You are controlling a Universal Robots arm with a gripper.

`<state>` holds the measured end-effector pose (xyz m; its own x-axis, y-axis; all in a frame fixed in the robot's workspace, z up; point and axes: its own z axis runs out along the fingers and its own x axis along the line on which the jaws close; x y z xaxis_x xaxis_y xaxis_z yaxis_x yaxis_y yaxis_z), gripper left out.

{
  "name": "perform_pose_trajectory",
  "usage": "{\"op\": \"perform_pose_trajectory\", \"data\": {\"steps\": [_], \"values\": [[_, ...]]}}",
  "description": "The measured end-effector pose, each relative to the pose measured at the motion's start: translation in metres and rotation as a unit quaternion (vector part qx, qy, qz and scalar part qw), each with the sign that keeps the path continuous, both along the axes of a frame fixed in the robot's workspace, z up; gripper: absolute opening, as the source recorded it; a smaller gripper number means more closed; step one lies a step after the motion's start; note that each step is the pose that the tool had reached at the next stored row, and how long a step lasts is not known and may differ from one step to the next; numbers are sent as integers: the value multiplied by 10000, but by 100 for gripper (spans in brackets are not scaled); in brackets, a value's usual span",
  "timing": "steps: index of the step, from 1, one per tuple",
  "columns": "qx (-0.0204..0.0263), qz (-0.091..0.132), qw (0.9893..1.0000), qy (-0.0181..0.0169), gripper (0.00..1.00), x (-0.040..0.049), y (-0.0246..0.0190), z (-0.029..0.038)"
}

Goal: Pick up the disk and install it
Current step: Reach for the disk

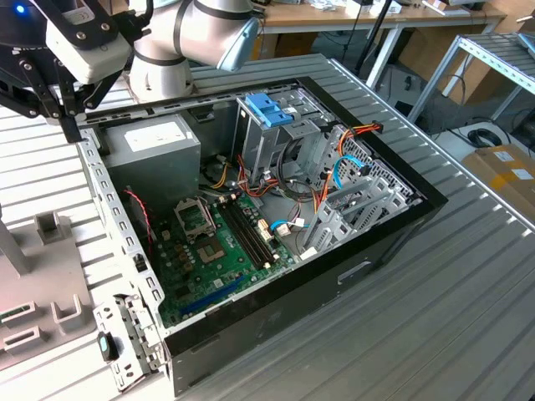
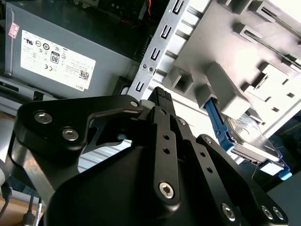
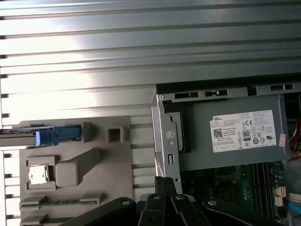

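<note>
At the exterior view's left: grey fixture tray (image 1: 50,280) on ribbed metal table (image 1: 435,317). In both wrist views, the disk (image 3: 51,136) (image 2: 249,134) sits in that tray, standing on edge, grey metal body framed in blue carrier rail. Blue end butts against a small grey block (image 3: 87,132). Close by, in a tray pocket, small silver square part (image 3: 37,174), first wrist view.

Next right: black gripper (image 3: 165,181) on the arm (image 1: 192,42), far left in the exterior view. Jaws pinched together, narrow, holding nothing. Poised over the far-left corner of the open computer case (image 1: 393,225), at its sheet-metal wall, just beside the power supply (image 1: 155,150). Well apart from the disk.

Inside the case, going right:
- power supply with white label in the far-left corner
- green motherboard (image 1: 217,251) nearer than it
- tall metal drive cage (image 1: 267,142) topped by blue plastic handle (image 1: 272,109), far middle
- red, orange and blue cables (image 1: 334,175) strung among grey brackets further right

Exterior view's right: more ribbed table, then cardboard box (image 1: 506,175) beyond its edge.
</note>
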<state>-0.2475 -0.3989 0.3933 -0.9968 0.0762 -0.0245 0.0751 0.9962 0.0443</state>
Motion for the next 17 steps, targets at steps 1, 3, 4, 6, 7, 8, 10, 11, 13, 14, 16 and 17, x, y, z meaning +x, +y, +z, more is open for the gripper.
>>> {"op": "perform_pose_trajectory", "data": {"steps": [1,3,4,6,7,8,10,11,13,14,16,17], "values": [[0,0,10000,0,10,-6,0,0],[0,0,10000,0,10,-28,0,0],[0,0,10000,0,10,-37,0,0],[0,0,10000,0,10,-55,0,0],[0,0,10000,0,10,-61,0,0],[0,0,10000,0,10,-71,0,0],[0,0,10000,0,10,-81,0,0],[0,0,10000,0,10,-88,0,0],[0,0,10000,0,10,-104,0,0],[0,0,10000,0,10,-108,0,0],[0,0,10000,0,10,-117,0,0],[0,0,10000,0,10,-124,0,0]]}}
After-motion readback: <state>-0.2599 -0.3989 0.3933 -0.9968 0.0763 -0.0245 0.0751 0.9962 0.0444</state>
